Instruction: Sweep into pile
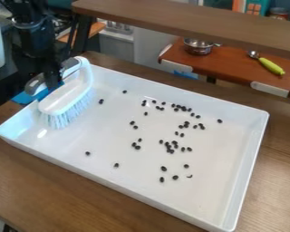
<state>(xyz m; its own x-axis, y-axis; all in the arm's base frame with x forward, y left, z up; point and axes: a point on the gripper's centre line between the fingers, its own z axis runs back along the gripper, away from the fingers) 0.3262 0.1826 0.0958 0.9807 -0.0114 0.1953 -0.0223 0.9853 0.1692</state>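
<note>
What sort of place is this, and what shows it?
Probably a toy kitchen used for robot work: a round metal pot and a green-handled metal utensil lie on a reddish-brown board, and a black robot arm hangs over a white rectangular tray.

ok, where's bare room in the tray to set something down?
Biggest patch: tray floor toward the camera view's lower right, between the beans, right wall and near wall. Smaller one: between the brush and the mid-tray beans, a few strays around it. Crowded: middle of the tray and up toward the far wall.
</note>
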